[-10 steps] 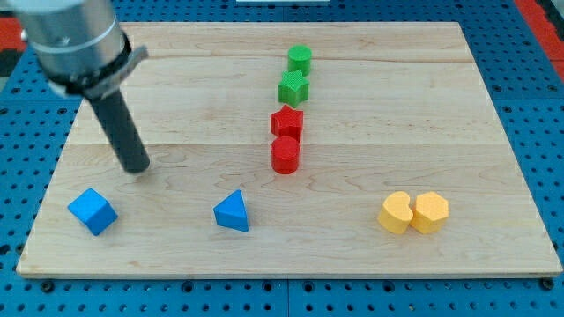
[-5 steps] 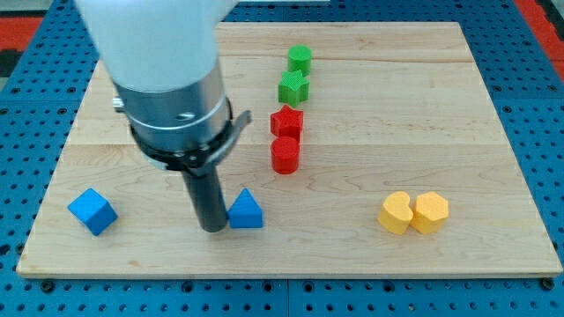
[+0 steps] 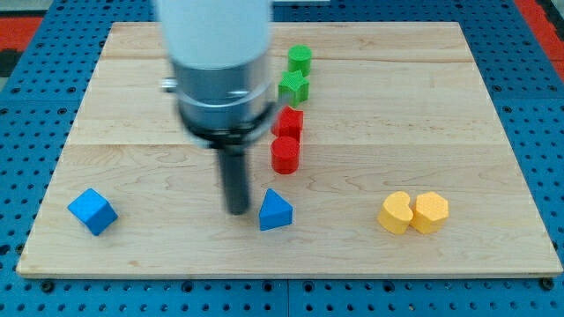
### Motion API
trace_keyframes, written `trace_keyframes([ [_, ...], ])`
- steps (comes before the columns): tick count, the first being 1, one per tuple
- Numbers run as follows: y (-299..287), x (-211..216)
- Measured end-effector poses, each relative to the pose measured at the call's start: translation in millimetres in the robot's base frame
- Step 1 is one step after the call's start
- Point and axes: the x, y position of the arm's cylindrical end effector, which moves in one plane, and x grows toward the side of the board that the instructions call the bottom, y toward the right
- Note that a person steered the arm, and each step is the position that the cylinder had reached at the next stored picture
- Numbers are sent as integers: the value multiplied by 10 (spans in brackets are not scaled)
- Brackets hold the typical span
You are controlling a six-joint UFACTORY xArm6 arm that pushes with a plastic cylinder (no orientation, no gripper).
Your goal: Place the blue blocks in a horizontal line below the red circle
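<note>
- Below the red circle (image 3: 285,155), slightly toward the view's left, sits the blue triangle (image 3: 275,211) on the desk (image 3: 493,132).
- Just left of that triangle, my tip (image 3: 237,210) stands close beside it; contact cannot be judged.
- No gripper exists on this rod, so nothing is grasped.
- Far left of the red circle and lower lies the blue cube (image 3: 92,211).
- Directly above the red circle, touching it, sits the red star (image 3: 288,121).
</note>
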Motion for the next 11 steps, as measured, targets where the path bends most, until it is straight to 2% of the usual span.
trace_keyframes([
  [1, -535, 629],
  [2, -1036, 766],
  [3, -2010, 320],
  [5, -1902, 229],
  [7, -1449, 190],
  [8, -1425, 183],
  [11, -710, 161],
])
